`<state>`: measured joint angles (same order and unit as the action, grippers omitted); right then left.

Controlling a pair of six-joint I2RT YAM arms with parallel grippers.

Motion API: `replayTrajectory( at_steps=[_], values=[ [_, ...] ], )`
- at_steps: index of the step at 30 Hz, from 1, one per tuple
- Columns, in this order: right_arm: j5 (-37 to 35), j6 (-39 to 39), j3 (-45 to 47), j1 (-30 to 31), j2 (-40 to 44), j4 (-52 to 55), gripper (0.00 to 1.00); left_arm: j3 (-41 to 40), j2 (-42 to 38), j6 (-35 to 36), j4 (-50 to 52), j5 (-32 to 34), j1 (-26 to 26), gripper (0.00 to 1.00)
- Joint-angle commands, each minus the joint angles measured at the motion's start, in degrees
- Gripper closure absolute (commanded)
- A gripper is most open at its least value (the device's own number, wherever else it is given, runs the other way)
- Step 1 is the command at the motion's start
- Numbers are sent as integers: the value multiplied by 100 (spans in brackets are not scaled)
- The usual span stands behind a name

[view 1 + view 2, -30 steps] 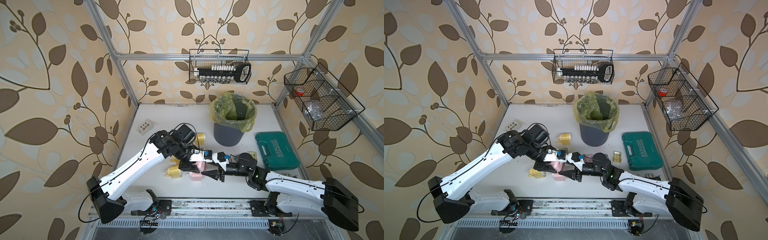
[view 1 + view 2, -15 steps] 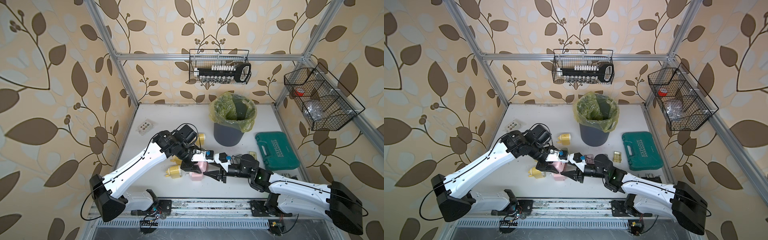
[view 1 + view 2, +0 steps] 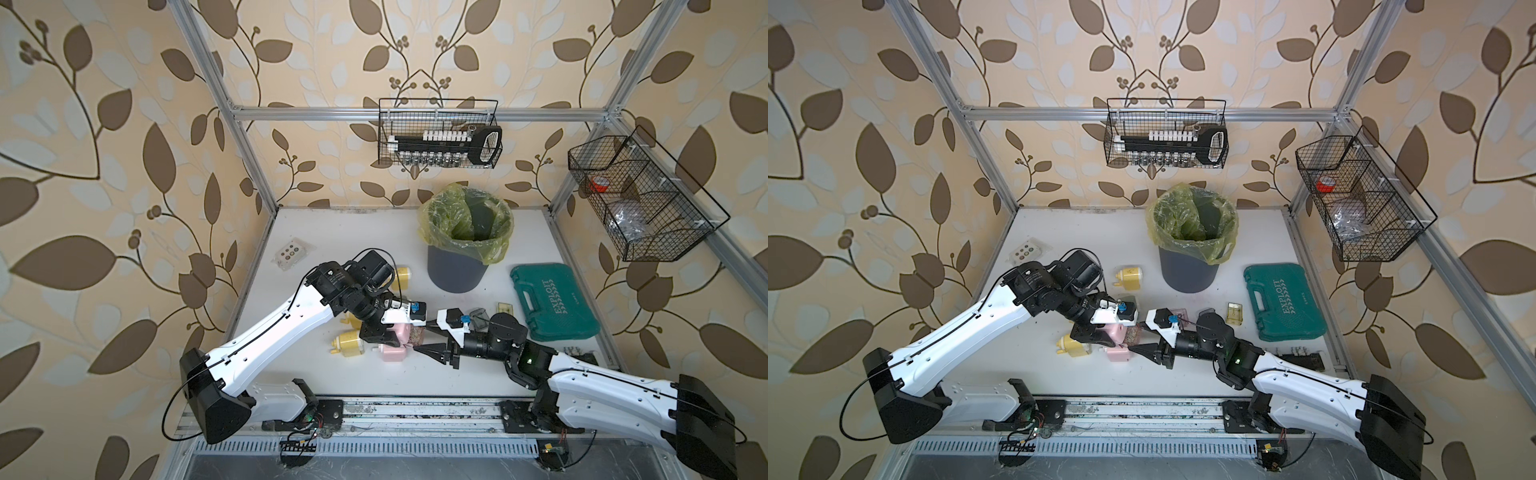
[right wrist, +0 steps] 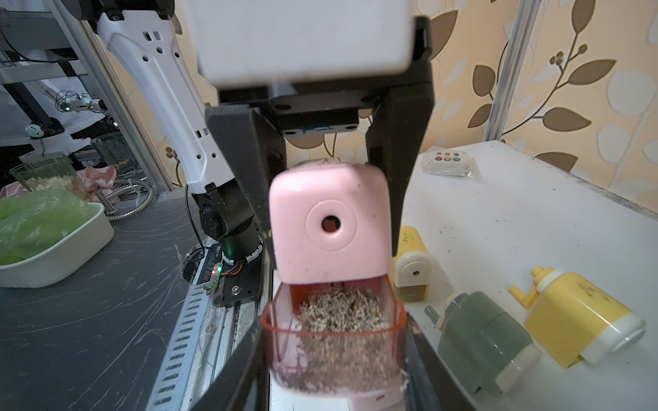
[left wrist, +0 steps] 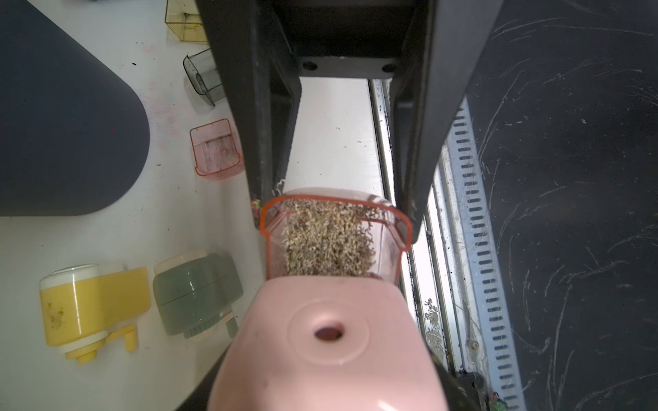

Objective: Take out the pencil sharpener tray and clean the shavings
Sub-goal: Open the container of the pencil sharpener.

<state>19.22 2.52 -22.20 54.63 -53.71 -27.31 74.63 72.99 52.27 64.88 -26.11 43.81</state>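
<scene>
My left gripper (image 3: 390,330) is shut on a pink pencil sharpener (image 3: 398,332) (image 4: 327,227), held just above the table; its black fingers (image 4: 245,160) flank the body. The clear pink tray (image 5: 334,235) (image 4: 334,341) sticks partway out of the sharpener's base. It is heaped with beige-brown shavings (image 5: 327,242) (image 4: 341,313). My right gripper (image 4: 334,356) is shut on the tray's two sides, and its fingers (image 5: 270,142) show in the left wrist view. In both top views the tray (image 3: 417,333) (image 3: 1133,334) sits between the two grippers.
A grey bin (image 3: 455,270) with a yellow-green bag stands behind. A green tool case (image 3: 552,303) lies at the right. Yellow sharpeners (image 3: 349,347) (image 3: 401,274), a grey-green one (image 4: 487,341), another pink one (image 3: 392,354) and empty trays (image 5: 213,149) (image 3: 505,308) lie around.
My right gripper has shifted slightly to the right with the tray in it. The left arm has moved a little with the sharpener.
</scene>
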Motion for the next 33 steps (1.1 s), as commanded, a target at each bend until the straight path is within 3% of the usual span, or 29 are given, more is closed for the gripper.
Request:
replayTrajectory(
  at_steps=[1,28,33],
  values=[
    [-375,47,68,-57,169,-79,100,8,-172,-19,222,-104,22,100],
    [-858,56,356,-51,1328,602,100,204,-404,-173,-412,-307,-113,100],
    [-1253,65,272,-51,1435,841,100,203,-444,-132,-412,-341,-234,100]
  ],
)
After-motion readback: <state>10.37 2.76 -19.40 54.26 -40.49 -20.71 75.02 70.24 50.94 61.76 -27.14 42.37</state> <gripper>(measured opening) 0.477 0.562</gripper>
